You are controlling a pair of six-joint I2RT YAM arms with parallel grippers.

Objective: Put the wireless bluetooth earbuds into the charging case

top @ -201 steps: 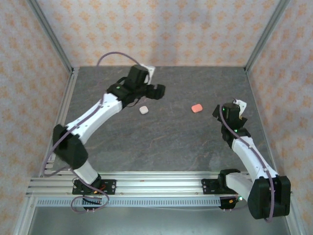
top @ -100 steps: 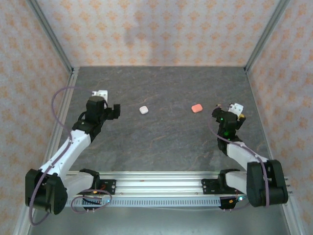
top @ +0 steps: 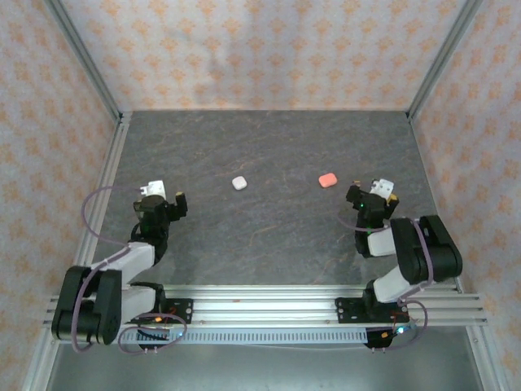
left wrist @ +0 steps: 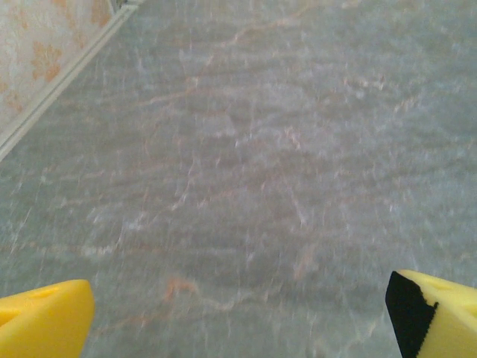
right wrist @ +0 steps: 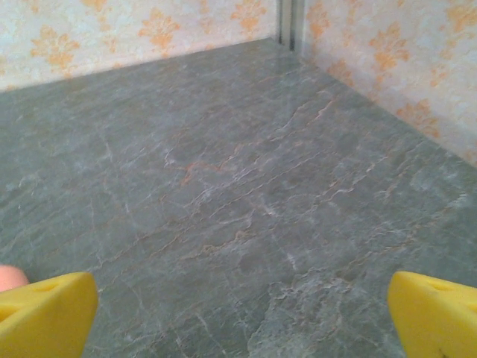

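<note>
- The left gripper is released and empty, low over the grey veined tabletop near its left edge.
- The white rounded plastic charging case lies mid-table.
- The salmon-pink rounded charging case lies apart, to its right.
- The right gripper is spread wide and empty, near the pink case.

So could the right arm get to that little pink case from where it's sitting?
Probably yes. The pink case lies on bare table just ahead and left of the right gripper, whose jaws stand open, with nothing between them.
</note>
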